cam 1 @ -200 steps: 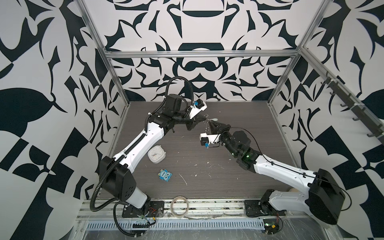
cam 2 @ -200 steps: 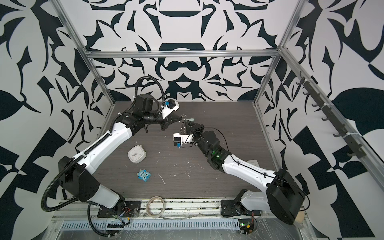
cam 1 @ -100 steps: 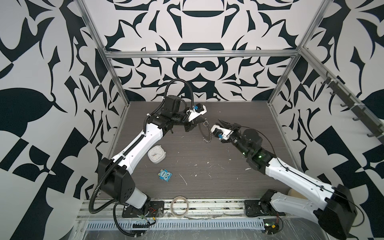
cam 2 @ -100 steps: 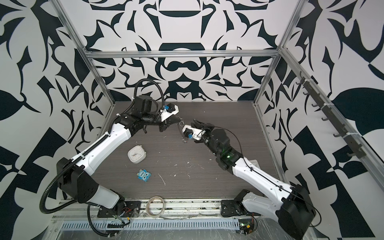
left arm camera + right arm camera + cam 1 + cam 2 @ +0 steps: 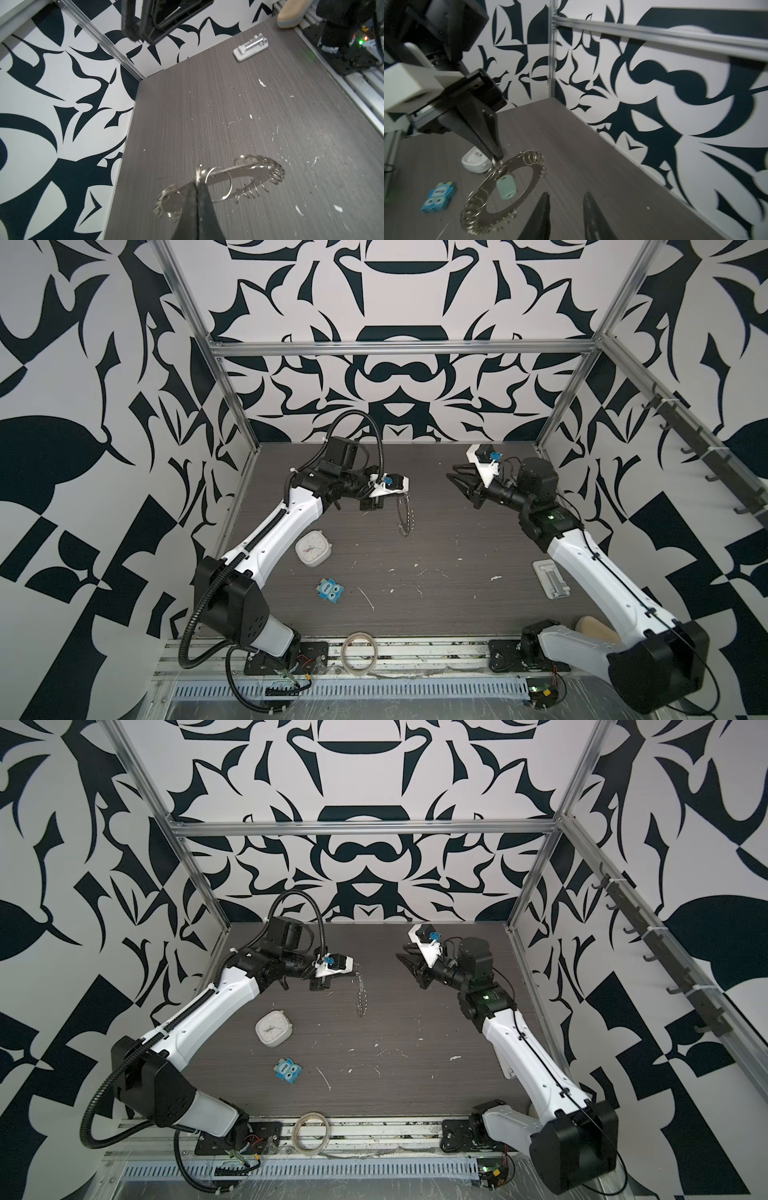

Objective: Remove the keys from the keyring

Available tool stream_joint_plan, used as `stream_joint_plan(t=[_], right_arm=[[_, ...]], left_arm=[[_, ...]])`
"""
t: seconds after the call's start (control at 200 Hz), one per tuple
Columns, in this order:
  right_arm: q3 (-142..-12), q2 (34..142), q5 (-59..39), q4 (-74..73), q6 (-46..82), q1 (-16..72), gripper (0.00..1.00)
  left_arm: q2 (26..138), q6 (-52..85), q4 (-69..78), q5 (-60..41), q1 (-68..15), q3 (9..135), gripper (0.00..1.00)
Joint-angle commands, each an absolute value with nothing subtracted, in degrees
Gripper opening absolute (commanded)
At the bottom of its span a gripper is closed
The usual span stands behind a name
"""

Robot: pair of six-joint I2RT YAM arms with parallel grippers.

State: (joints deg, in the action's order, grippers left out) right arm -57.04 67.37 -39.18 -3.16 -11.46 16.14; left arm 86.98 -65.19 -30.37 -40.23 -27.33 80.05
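Observation:
The keyring, a flat grey disc fringed with small split rings, hangs edge-on above the table from my left gripper. That gripper is shut on the disc's rim. In the right wrist view the disc faces the camera. A pale mint tag dangles from it just below the left gripper's tips. The key beside the tag is too small to make out among the rings. My right gripper stands open and empty, well to the right of the disc.
On the table are a white square clock, a blue owl-faced toy and a white latch plate. A beige tape roll lies on the front rail. Patterned walls enclose three sides.
My right gripper has drawn back from the keyring to the right and its jaws have opened. The keyring now hangs from the left gripper alone, which shifted slightly.

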Motion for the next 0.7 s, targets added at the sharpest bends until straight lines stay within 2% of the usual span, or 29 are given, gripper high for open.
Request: stream_joint_plan(t=[0.0,0.21,0.46,0.585,0.695], right_arm=[[-58.3,68.4,-51.7,-0.5,-13.5,16.3,0.3],[-54.5,69.9,-54.4,0.0,-25.2,17.3,0.29],[-54.2,73.7,-54.7,-2.1,-24.4,22.1,0.31],[-54.4,76.4,-56.8,-4.2,-21.0,24.5,0.31],[-53.4,76.9,-54.5,-6.4,-19.4,27.7,0.32]], left_arm=[[85.3,-77.3,-36.2,-41.5,-26.9,78.7,0.0],[82.1,-83.0,-35.1,-39.4,-26.9,74.4,0.0],[76.7,-87.1,-27.7,-41.1,-26.9,65.0,0.0],[75.6,-87.9,-28.9,-41.1,-26.9,64.7,0.0],[75.3,-87.9,-29.8,-41.1,-26.9,65.2,0.0]])
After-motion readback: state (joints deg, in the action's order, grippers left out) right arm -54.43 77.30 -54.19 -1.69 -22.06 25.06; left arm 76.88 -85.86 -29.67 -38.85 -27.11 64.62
